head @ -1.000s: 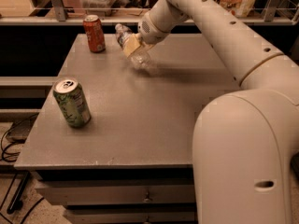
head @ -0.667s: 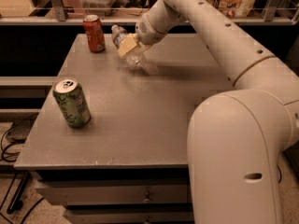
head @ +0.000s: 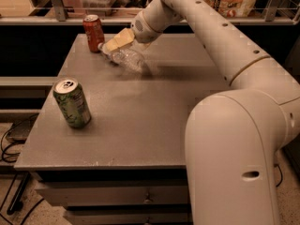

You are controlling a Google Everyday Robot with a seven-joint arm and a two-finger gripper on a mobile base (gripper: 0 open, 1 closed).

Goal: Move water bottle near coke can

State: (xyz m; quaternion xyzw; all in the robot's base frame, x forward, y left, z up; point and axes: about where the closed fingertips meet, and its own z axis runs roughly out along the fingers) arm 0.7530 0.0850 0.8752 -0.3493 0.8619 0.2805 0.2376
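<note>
one step left i'd say: tool (head: 117, 41) has let go of the water bottle (head: 129, 60), lying just beside the coke can (head: 93, 33) on the tabletop (head: 140, 118); only moving clear to do.

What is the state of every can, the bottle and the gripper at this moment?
coke can: upright, at the far left corner of the table.
water bottle: on its side, cap on, cap end close to the coke can.
green can: upright, apart from the others, near the left edge.
gripper: over the bottle's neck end, just right of the coke can.
</note>
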